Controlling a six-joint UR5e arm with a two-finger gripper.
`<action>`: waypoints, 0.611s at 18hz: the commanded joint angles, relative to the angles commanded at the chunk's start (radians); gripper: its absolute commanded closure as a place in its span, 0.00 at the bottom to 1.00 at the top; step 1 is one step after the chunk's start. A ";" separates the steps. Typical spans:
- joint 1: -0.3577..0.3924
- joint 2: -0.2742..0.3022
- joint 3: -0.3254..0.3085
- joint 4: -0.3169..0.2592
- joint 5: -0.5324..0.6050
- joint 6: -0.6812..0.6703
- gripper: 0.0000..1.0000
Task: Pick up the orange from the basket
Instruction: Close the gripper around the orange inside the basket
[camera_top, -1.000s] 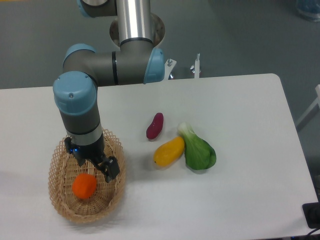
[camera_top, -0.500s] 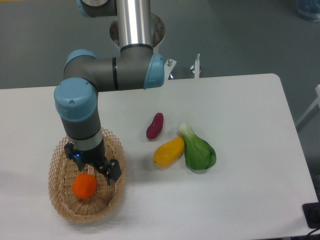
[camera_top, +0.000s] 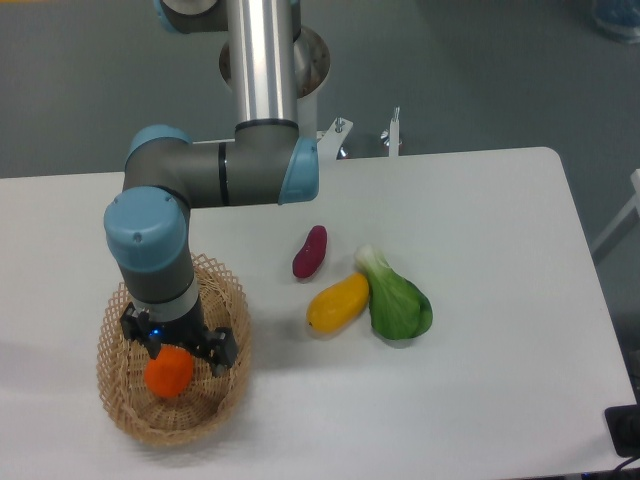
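Note:
The orange (camera_top: 167, 375) lies inside the woven wicker basket (camera_top: 120, 410) at the front left of the table. My gripper (camera_top: 178, 347) hangs straight down over the basket and is open. One dark finger (camera_top: 223, 351) stands to the right of the orange and the other shows at its upper left. The wrist hides the top edge of the orange. The right finger does not touch the fruit; I cannot tell whether the other one does.
On the white table to the right lie a dark red oblong vegetable (camera_top: 310, 251), a yellow-orange mango-like fruit (camera_top: 338, 302) and a green leafy vegetable (camera_top: 397, 300). The arm's base column (camera_top: 264, 60) rises at the back edge.
The wrist has dropped lower over the basket and shifted slightly left, so the open fingers are now above the orange instead of hanging to its upper right.

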 joint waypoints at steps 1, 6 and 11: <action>-0.005 -0.020 0.000 0.000 0.009 0.001 0.00; -0.020 -0.028 -0.006 0.003 0.020 0.003 0.00; -0.037 -0.048 -0.009 0.035 0.055 -0.002 0.00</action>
